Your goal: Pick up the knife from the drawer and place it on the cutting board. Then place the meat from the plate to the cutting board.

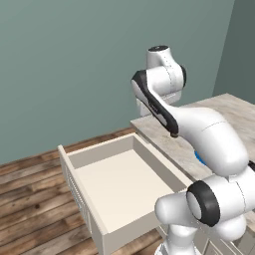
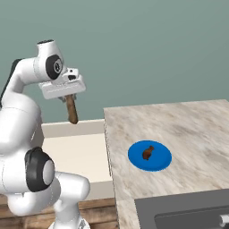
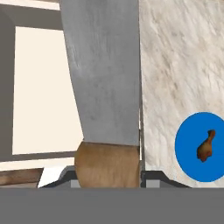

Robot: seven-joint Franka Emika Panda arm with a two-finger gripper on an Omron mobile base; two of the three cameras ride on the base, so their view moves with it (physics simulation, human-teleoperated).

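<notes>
Between the gripper's (image 3: 109,175) fingers: a broad knife (image 3: 105,87) with matt brushed-grey metal blade and grained brown wooden handle. Beside the blade, a veined beige stone-look counter (image 3: 175,65) carrying a smooth bright-blue round plate (image 3: 192,162).

Even, flat rendered light, moderately bright, with no glare.

Shadows are soft and faint: the drawer (image 1: 117,187) walls shade its pale inside slightly, and the plate (image 2: 150,155) casts almost none on the surface (image 2: 188,134). Textures look slightly soft; the knife (image 3: 105,78) blade runs down the middle of the hand view.

The meat (image 2: 147,153) lies on the plate (image 2: 161,161) on the counter (image 2: 192,120), right of the open drawer (image 2: 76,152).
</notes>
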